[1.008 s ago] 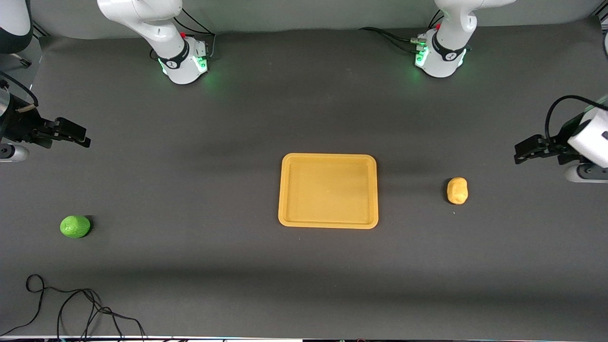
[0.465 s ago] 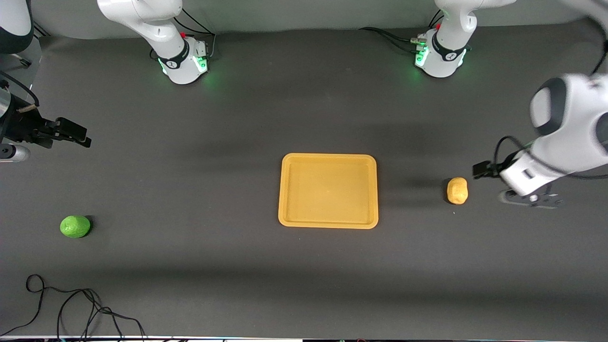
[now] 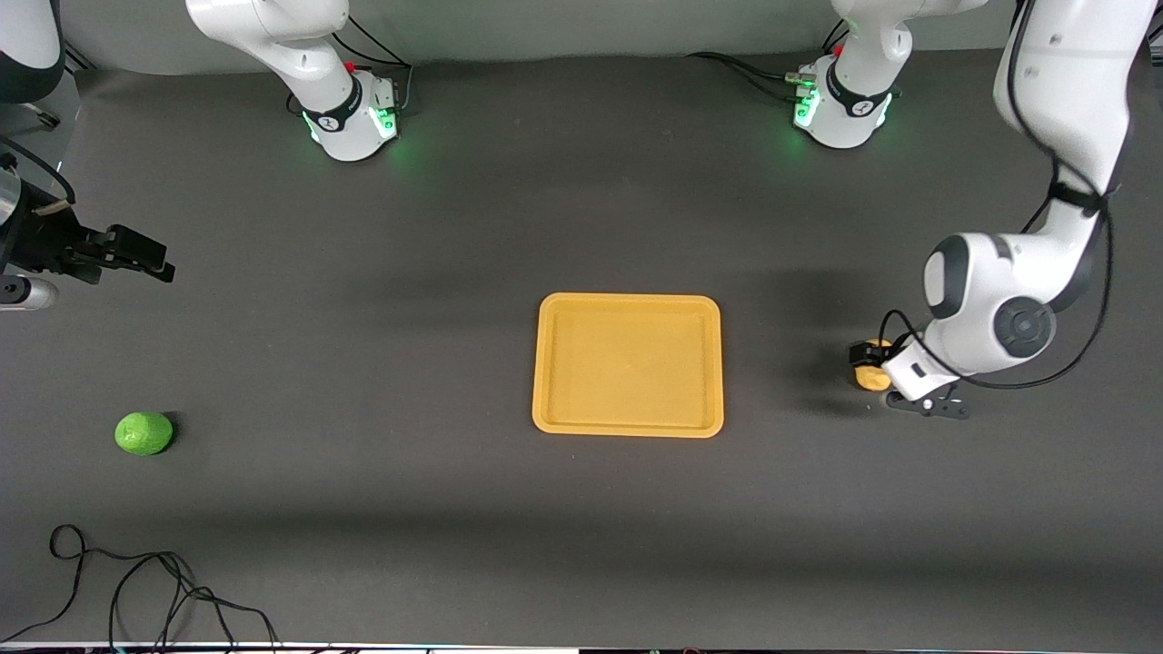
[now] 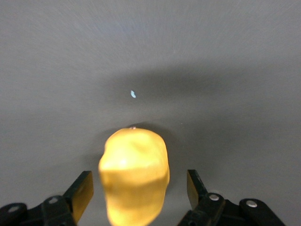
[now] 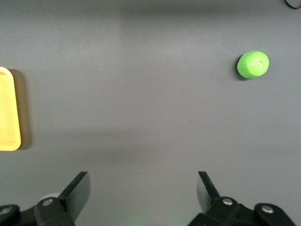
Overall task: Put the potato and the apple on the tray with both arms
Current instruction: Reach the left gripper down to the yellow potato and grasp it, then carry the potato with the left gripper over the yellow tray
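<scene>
The yellow-tan potato [image 3: 870,374] lies on the dark mat toward the left arm's end of the table. My left gripper [image 3: 874,368] is down at it, open, with one finger on each side of the potato [image 4: 134,165] and a gap at both sides [image 4: 139,183]. The yellow-orange tray [image 3: 627,363] sits empty at the table's middle. The green apple [image 3: 144,433] lies toward the right arm's end, nearer the front camera than the tray. My right gripper [image 3: 150,259] waits open and empty above the mat [image 5: 142,183]; its view shows the apple [image 5: 253,64] and the tray's edge [image 5: 7,113].
A loose black cable [image 3: 136,590] lies at the front edge of the table near the right arm's end. The two green-lit arm bases [image 3: 350,123] [image 3: 840,109] stand along the back. A small white speck [image 4: 133,94] lies on the mat by the potato.
My left arm has swung in from the table's end and come down so that its open fingers straddle the potato. The right arm, apple and tray have not moved.
</scene>
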Controlling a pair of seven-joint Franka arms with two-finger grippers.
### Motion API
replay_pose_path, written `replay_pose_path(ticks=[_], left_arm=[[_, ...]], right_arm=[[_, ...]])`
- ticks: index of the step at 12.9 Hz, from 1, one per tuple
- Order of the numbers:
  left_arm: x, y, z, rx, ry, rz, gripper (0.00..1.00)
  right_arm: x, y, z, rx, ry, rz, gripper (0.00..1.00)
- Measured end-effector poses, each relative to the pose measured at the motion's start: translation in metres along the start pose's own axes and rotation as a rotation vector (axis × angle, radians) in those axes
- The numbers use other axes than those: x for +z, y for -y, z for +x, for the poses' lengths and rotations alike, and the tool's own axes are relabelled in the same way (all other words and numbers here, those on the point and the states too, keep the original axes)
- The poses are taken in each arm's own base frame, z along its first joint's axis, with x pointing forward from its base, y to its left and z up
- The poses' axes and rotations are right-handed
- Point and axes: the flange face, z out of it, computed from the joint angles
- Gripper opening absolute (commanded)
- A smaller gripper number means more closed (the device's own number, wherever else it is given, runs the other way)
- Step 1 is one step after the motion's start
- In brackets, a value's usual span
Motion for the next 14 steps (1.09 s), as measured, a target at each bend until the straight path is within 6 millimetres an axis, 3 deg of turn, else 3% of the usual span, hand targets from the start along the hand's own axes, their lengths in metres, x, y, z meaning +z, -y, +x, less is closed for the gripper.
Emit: replay_pose_path(ticks=[2,3,5,7,8,9,11,12,13,14], left_arm=[[0.021,0.0,0.001,0.002,0.015,-0.006,0.35],[0.019,0.001,0.002,0.003,0.012,-0.005,0.21],[-0.004,0.001,0.005,0.002,0.011,-0.003,0.17],[-0.046,-0.008,0.011,-0.037,0.02,-0.009,0.16],[-0.067,-0.028,0.017,-0.071,0.009,-0.014,0.15],[-0.083,-0.06,0.024,-0.102,-0.011,-0.016,0.15],[-0.09,-0.145,0.032,-0.138,-0.035,-0.016,0.16],[-0.088,-0.186,0.034,-0.15,-0.049,-0.018,0.16],[-0.082,-0.223,0.035,-0.168,-0.064,-0.023,0.17],[-0.075,-0.253,0.035,-0.184,-0.075,-0.029,0.24]], right_arm=[[0.0,0.0,0.0,0.0,0.0,0.0,1.0],[0.0,0.0,0.0,0.0,0.0,0.0,1.0],[0.0,0.0,0.0,0.0,0.0,0.0,1.0],[0.0,0.0,0.0,0.0,-0.001,0.0,1.0],[0.0,0.0,0.001,0.0,-0.005,0.0,1.0],[-0.001,0.0,0.002,0.0,-0.014,0.0,1.0],[-0.003,-0.007,0.006,-0.014,-0.047,-0.026,1.0],[-0.001,-0.022,0.01,-0.031,-0.06,-0.042,1.0],[0.003,-0.049,0.014,-0.052,-0.07,-0.049,1.0],[0.009,-0.084,0.017,-0.073,-0.079,-0.056,1.0]])
